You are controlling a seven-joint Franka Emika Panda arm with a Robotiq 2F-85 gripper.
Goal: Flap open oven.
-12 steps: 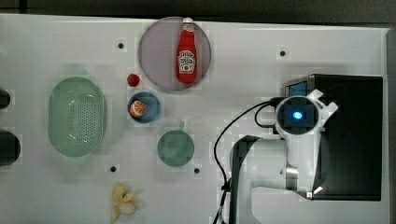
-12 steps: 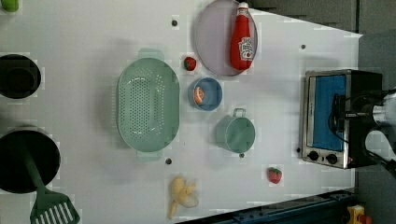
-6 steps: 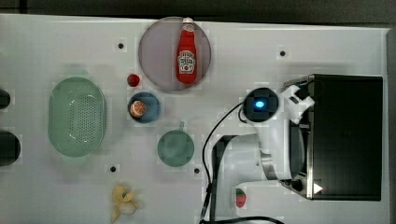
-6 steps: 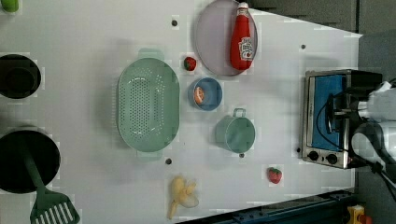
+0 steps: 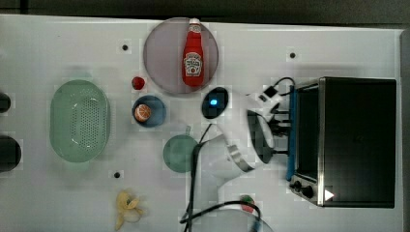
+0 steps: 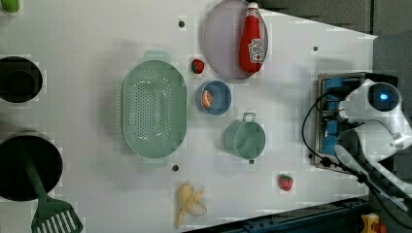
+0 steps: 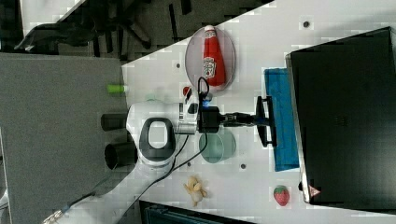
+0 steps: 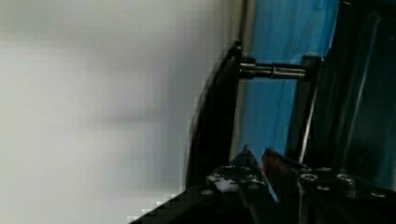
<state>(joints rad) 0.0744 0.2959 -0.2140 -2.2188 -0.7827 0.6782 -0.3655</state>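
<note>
A green oval plastic strainer sits near the white counter's left edge in the top view. The black gripper is clamped on the bar handle of the big black box oven with the blue glass door at the counter's right edge.

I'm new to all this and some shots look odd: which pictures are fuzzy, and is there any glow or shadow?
Wrist view: soft and smeared, the oven's blue glass still readable. Top view: blocky, a blue light glows on the arm. Left view: the colander casts a soft shadow on the table.
</note>
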